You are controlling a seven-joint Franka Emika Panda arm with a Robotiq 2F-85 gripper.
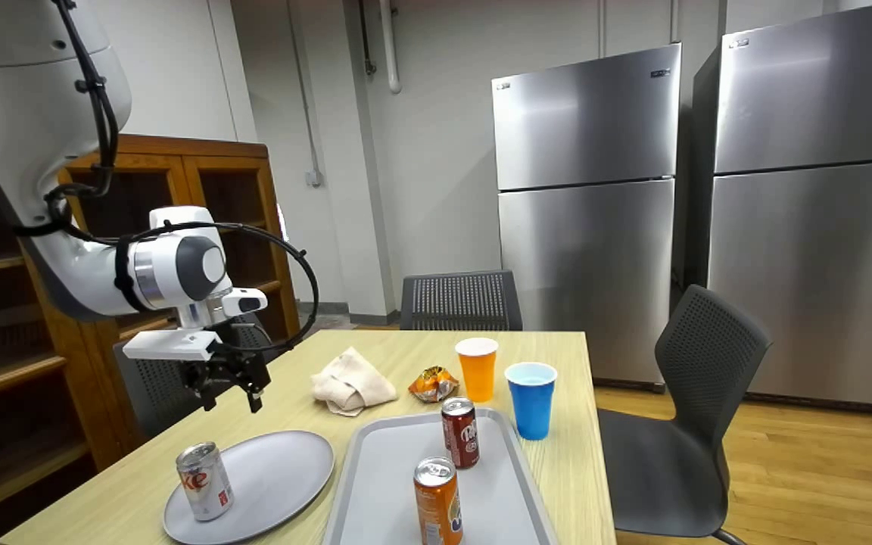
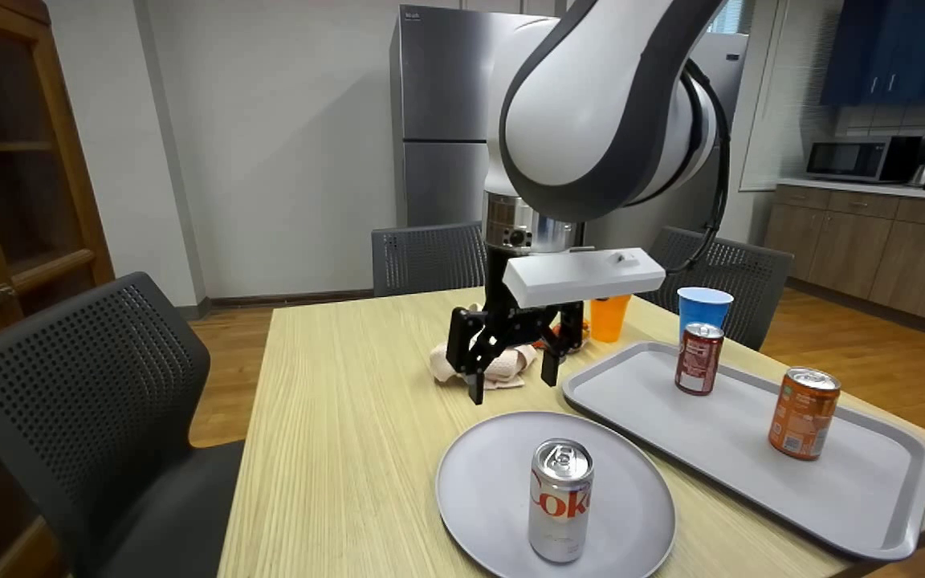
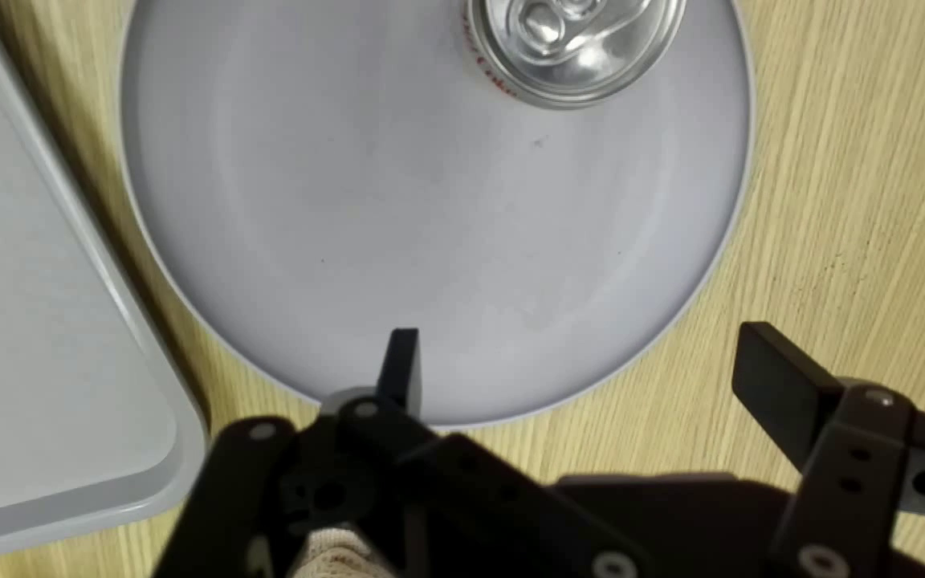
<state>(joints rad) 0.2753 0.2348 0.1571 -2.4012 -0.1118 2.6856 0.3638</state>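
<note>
My gripper (image 1: 232,400) is open and empty above the table, near the far edge of a round grey plate (image 1: 292,462). It also shows in an exterior view (image 2: 512,387) and in the wrist view (image 3: 579,353), its fingers wide apart. A silver Coke can (image 1: 205,484) stands upright on the plate, apart from the fingers; it also shows in an exterior view (image 2: 560,506) and partly in the wrist view (image 3: 579,48). A crumpled beige cloth (image 1: 353,382) lies on the table beyond the plate. The gripper partly hides it in an exterior view (image 2: 503,368).
A grey tray (image 1: 387,454) beside the plate holds an upright dark red can (image 1: 460,435) and an orange can (image 1: 437,503). Behind it stand an orange cup (image 1: 478,371) and a blue cup (image 1: 531,405). A crumpled orange wrapper (image 1: 434,384) lies near the cloth. Chairs surround the table.
</note>
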